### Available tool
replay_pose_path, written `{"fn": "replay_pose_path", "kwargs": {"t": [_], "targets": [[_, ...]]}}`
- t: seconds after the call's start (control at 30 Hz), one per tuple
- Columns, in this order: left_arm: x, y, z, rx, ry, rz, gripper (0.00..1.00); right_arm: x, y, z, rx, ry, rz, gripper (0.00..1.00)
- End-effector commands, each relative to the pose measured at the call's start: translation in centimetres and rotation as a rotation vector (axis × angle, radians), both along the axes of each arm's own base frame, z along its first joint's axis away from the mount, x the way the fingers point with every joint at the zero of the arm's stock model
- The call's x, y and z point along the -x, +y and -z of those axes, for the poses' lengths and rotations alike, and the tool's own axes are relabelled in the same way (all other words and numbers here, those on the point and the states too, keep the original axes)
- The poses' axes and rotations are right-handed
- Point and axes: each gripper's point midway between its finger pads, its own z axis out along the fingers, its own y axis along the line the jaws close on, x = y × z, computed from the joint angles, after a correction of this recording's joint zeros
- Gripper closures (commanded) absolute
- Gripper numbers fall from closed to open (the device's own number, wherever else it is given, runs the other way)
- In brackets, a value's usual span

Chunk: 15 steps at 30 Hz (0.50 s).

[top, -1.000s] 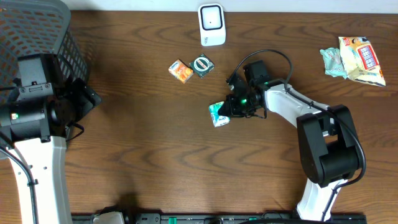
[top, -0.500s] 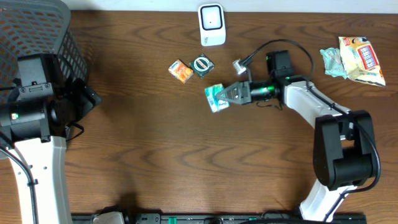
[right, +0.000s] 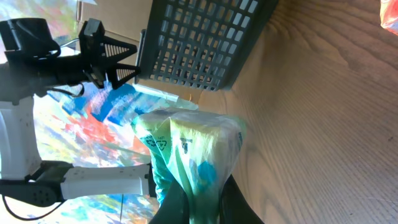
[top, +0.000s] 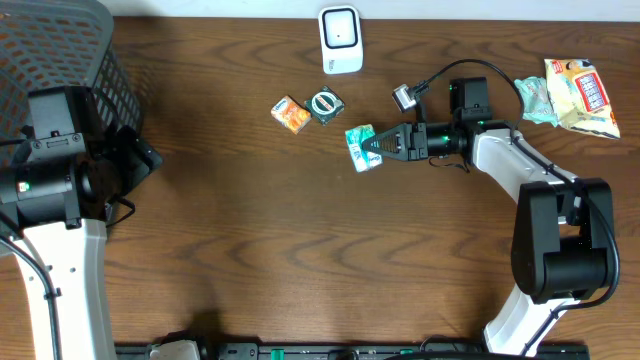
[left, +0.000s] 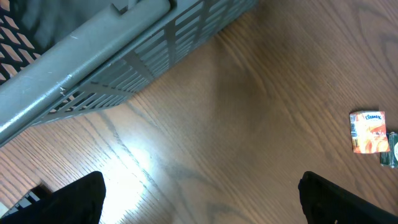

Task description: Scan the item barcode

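Brown table (top: 250, 250): right gripper (top: 378, 146) clamps one end of the packet (top: 360, 147) near the scanner (top: 340, 40); it looks light, soft, probably slippery, so pinch the seam; left gripper (left: 202, 193) gapes empty.

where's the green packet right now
Overhead view, near the table's middle: the green packet is pinched in the right claw, below-right of the round green item and below the white scanner.
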Motion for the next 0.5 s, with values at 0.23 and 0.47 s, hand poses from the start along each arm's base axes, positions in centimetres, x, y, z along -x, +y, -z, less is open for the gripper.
{"fn": "replay_pose_path", "kwargs": {"t": [0.23, 0.47], "targets": [[0.04, 0.14, -0.07, 0.001, -0.003, -0.013, 0.02, 0.63, 0.1, -1.4, -0.038, -0.006, -0.026, 0.99], [0.04, 0.14, -0.07, 0.001, -0.003, -0.013, 0.03, 0.64, 0.11, -1.41, -0.035, 0.035, -0.025, 0.99]]}}
